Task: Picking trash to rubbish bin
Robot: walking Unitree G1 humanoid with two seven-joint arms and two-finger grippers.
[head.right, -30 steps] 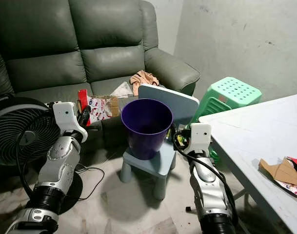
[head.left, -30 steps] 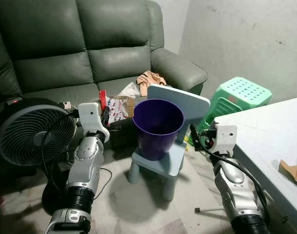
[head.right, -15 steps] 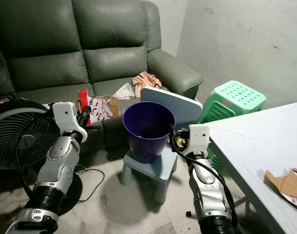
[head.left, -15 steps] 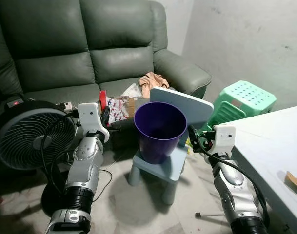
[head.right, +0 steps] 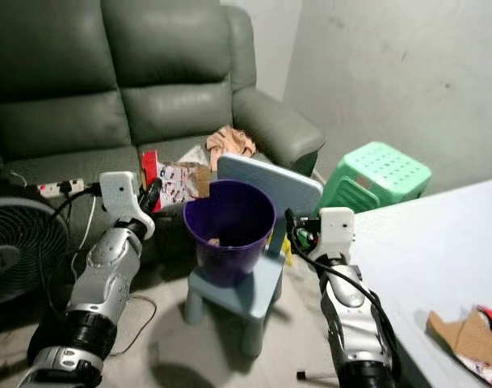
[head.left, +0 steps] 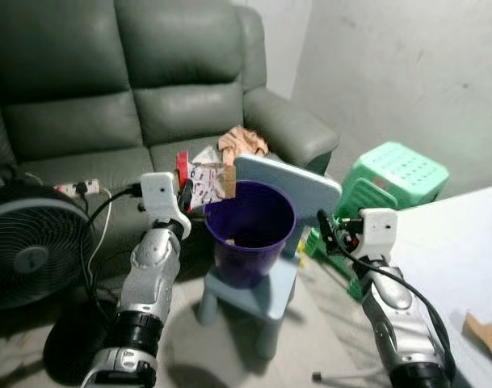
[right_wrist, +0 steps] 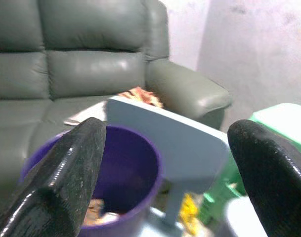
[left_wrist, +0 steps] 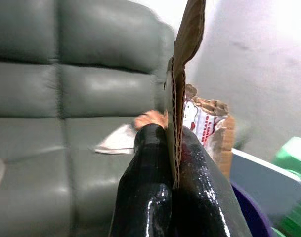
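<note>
Cardboard packaging (head.left: 203,178), printed red and white with a torn brown edge, stands on edge in the left gripper (head.left: 183,196), its long axis running from the fingers out toward the sofa (head.left: 132,89) and slightly upward, over the near-left rim of the purple bin (head.left: 248,242). In the left wrist view the two black fingers (left_wrist: 148,197) are pressed together with the corrugated sheet (left_wrist: 182,74) pinched between them, edge-on to the camera. The right gripper (head.right: 292,234) hangs beside the bin's right side, touching nothing; the right wrist view shows its fingers (right_wrist: 71,168) spread wide apart with the bin's mouth (right_wrist: 115,182) between them and some scraps lying at the bottom. The bin sits on a small light-blue chair (head.left: 270,283), whose backrest rises just behind it. A black fan (head.left: 23,250) stands to the left, a green stool (head.left: 391,174) to the right. On the sofa seat behind lie a peach-coloured cloth (head.left: 243,140) and a power strip (head.left: 76,187).
</note>
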